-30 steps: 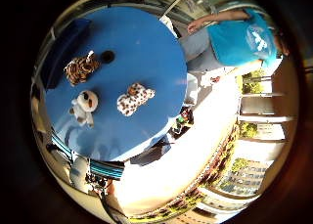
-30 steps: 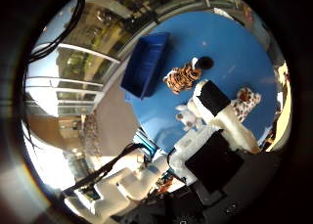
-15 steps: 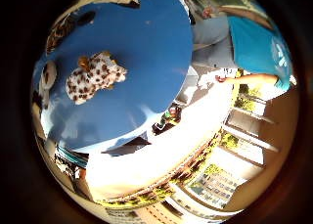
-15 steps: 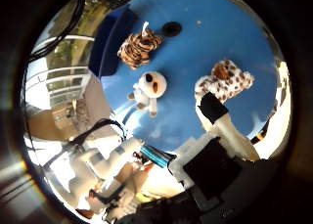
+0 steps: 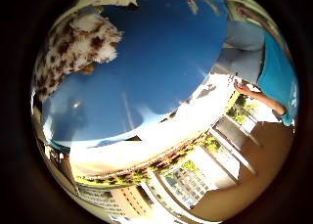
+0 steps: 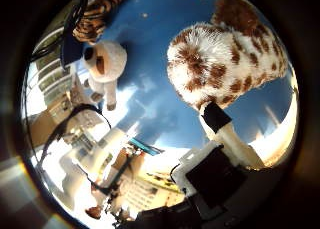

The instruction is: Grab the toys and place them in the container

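A brown-spotted white plush toy (image 6: pixel 227 64) lies on the blue table (image 5: pixel 161 53); a white toy (image 6: pixel 105 64) and a striped toy (image 6: pixel 95 16) lie farther off.

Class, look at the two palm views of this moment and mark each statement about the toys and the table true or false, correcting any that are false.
1. The spotted plush toy fills much of the thumb side view, so it is close to the palm. True.
2. The table under the toys is red. False: it is blue.
3. The white plush toy lies on the table apart from the spotted one. True.
4. The striped plush toy lies on top of the spotted plush toy. False: it lies away from it, beyond the white toy.
5. The hand already has its fingers curled round the spotted toy. False: a finger reaches toward the toy, with no grasp visible.
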